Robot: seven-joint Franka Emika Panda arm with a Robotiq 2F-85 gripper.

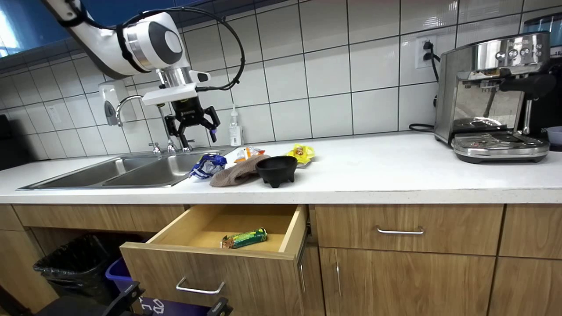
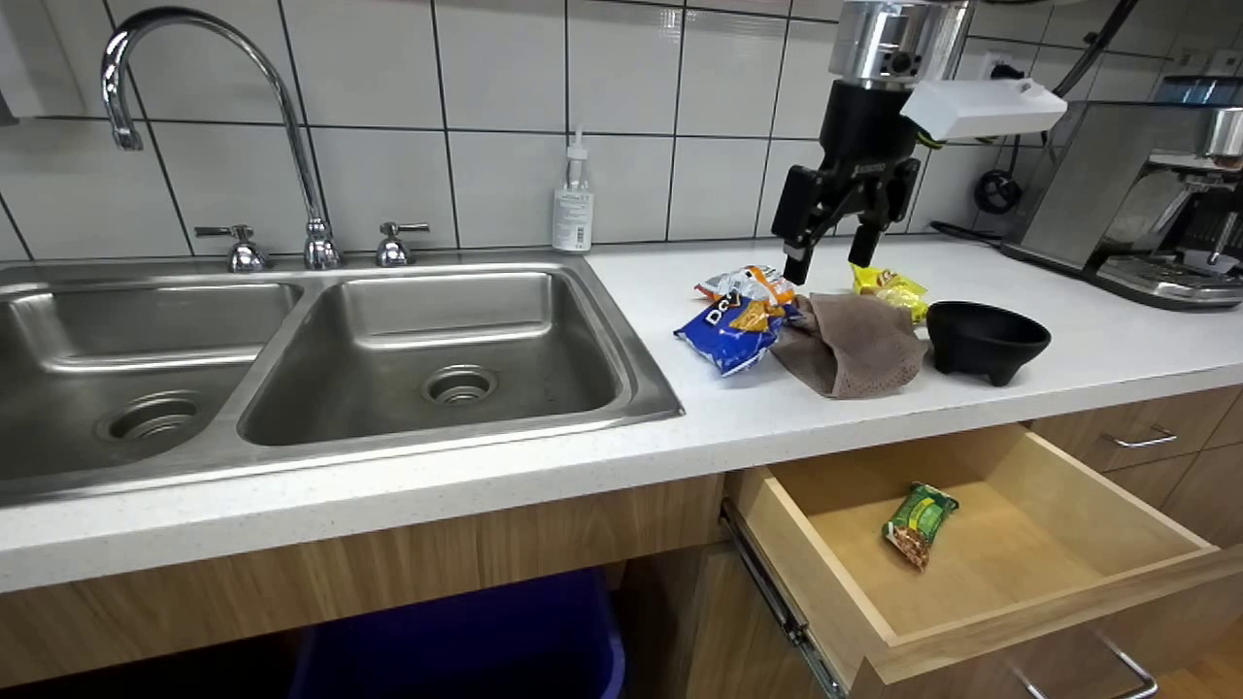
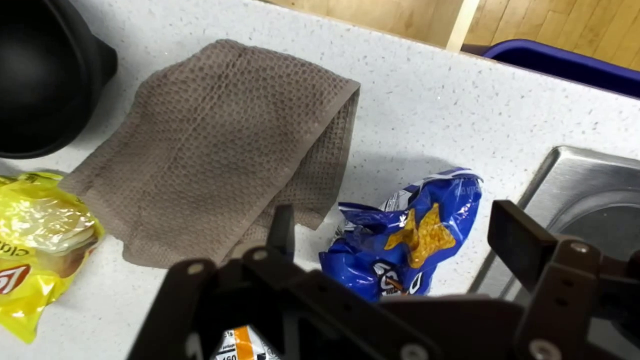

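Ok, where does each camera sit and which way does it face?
Exterior view: in front of the counter, slightly above it, facing the open drawer and tiled wall; arm and gripper show.
Exterior view: in front of the sink, angled down toward it and the towel; gripper and the arm's end show.
Wrist view: on the arm, looking down at the blue chip bag; the gripper's parted fingers show.
Shared: both exterior views show drawer, sink and coffee machine.

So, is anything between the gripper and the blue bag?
Nothing visible: the gripper hangs open above the counter, and the wrist view shows the blue bag between its fingers. The cloth lies beside the bag, not over it.
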